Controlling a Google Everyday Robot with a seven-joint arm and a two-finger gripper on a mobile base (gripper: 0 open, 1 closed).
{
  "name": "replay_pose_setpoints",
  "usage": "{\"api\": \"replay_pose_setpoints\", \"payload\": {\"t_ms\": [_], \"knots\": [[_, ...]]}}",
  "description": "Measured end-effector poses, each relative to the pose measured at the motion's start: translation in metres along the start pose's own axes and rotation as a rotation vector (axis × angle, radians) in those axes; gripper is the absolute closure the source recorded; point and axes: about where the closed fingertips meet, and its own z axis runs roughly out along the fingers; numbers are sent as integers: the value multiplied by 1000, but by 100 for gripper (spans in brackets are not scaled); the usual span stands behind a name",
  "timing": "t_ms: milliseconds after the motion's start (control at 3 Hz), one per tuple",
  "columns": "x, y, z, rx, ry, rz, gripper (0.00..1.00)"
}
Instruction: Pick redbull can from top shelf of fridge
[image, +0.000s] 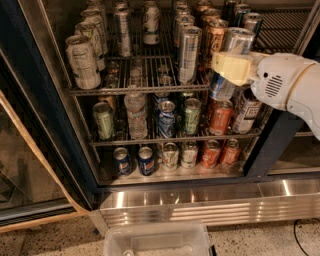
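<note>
The hand (227, 67) clamps the redbull can (238, 41) at the top shelf's (140, 90) right front edge — grasp apparently made — so next it needs a steady pull outward, clear of the orange can (216, 40).

Hand (226, 68) clamped round redbull can (238, 41), can tilted, at front-R edge of top shelf (130, 90) in fridge (47, 105). Orange-brown can (214, 44) just L. Clear bin (155, 239) on floor below.

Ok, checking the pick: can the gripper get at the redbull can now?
Likely yes: the gripper looks clamped across the middle of the redbull can, in front of the top shelf, nothing between.
</note>
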Motion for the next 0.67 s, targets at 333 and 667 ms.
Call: {"api": "replay_pose_setpoints", "payload": {"t_ms": [333,667], "knots": [[3,14,0,-61,4,28,100],[3,26,-1,-120,5,42,100]]}}
